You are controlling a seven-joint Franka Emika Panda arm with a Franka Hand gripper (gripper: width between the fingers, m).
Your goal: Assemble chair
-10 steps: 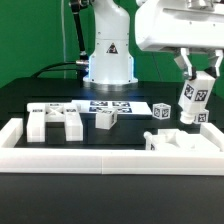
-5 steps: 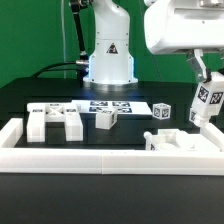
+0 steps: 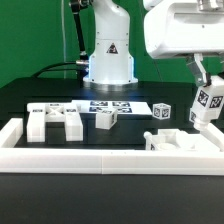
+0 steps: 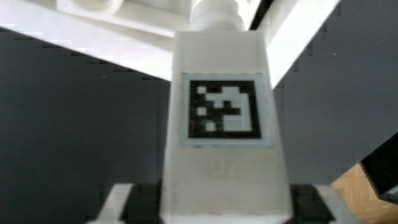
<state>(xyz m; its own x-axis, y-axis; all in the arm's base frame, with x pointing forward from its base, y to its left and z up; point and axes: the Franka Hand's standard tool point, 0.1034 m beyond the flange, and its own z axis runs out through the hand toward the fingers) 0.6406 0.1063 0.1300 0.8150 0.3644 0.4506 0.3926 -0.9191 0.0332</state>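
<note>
Hanging clear of the desk (image 3: 25, 100), a white chair leg (image 3: 207, 106) bearing a black-and-white tag is pinched near its upper end by the robot's fingers (image 3: 200, 74). They are drawn in tight against it, above the white border frame (image 3: 100, 160) at that frame's corner on the exterior view's right. From the wrist, the chair leg (image 4: 222, 120) runs straight away from the camera. Blocky matte plastic like this looks light and rigid but probably slick, so a firm hold across two flat opposite sides, off the tag, seems safest. Inside the frame, a grooved slab (image 3: 55, 122) lies toward the exterior view's left and a small tagged block (image 3: 106, 118) near the middle. A tagged cube (image 3: 161, 111) and another chair part (image 3: 176, 141) sit below the leg. The marker board (image 3: 100, 104) lies beyond the frame's open back, behind them.
</note>
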